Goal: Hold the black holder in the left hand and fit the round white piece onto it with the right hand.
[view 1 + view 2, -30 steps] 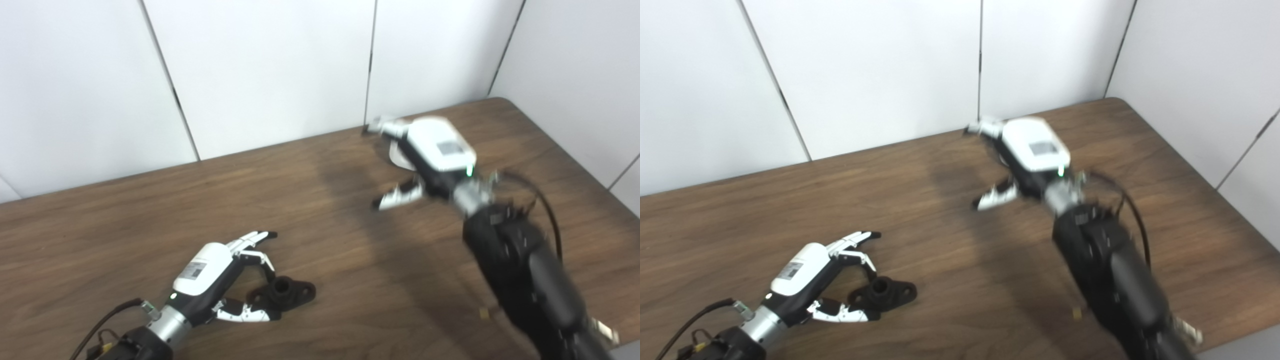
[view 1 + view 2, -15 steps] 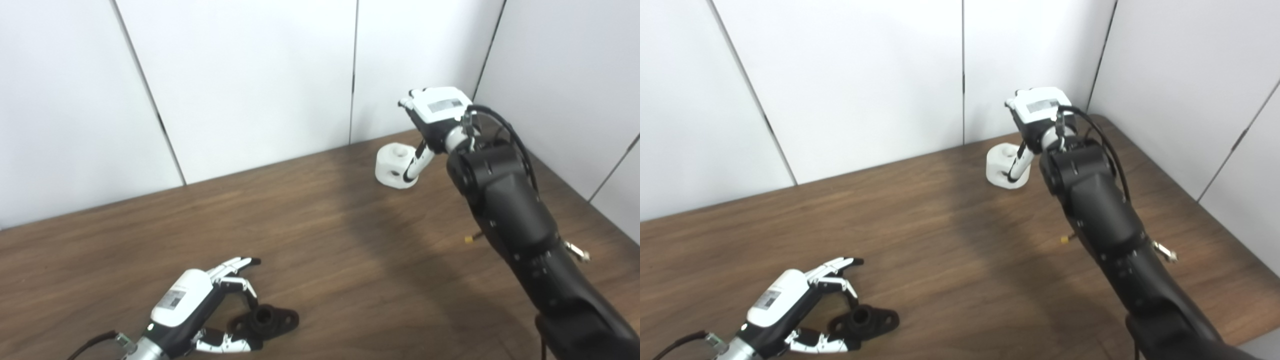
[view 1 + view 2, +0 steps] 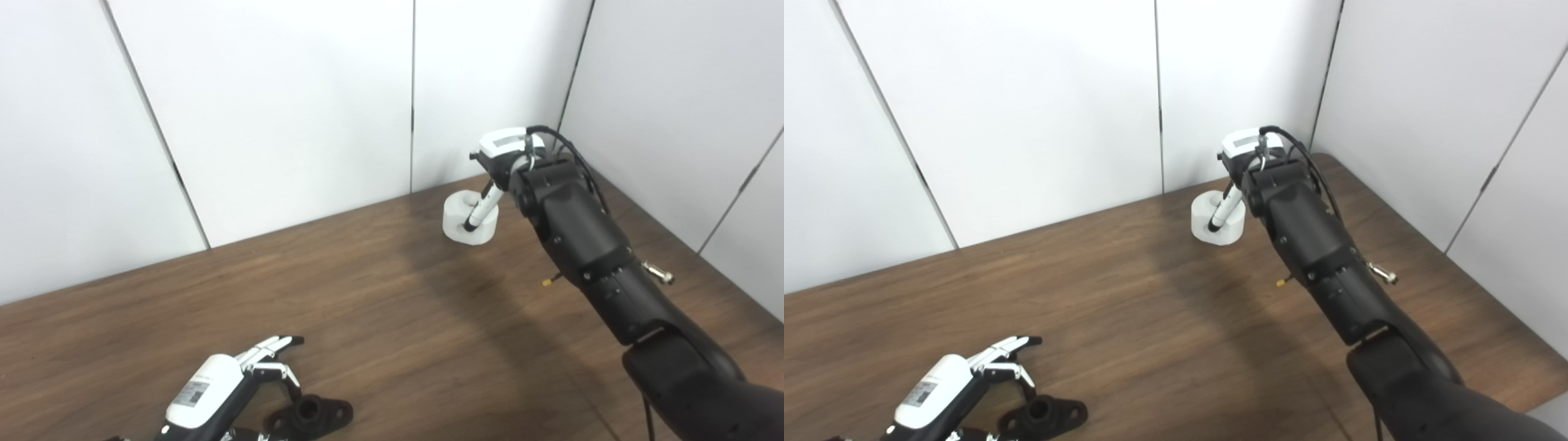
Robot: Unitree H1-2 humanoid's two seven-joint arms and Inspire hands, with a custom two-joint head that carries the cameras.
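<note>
The black holder (image 3: pixel 309 416) lies flat on the wooden table at the bottom left, a short tube standing up from its base. My left hand (image 3: pixel 208 392) is beside it on the left, its thumb and a bent finger closed on the holder's near end. The round white piece (image 3: pixel 456 217) stands far back by the wall. My right hand (image 3: pixel 503 150) hangs over its right side, thumb (image 3: pixel 481 211) laid down across its front. The other fingers are hidden behind the wrist, so the grip cannot be judged.
White wall panels (image 3: pixel 294 92) close off the back and right of the table. A small yellow-tipped pin (image 3: pixel 547 282) sticks out from my right forearm. The table's right edge (image 3: pixel 1507 331) runs diagonally near that arm.
The camera has tilted, shifting the whole picture down and left. My right hand has reached back to the white piece and lowered its thumb against it. The left hand stays by the holder.
</note>
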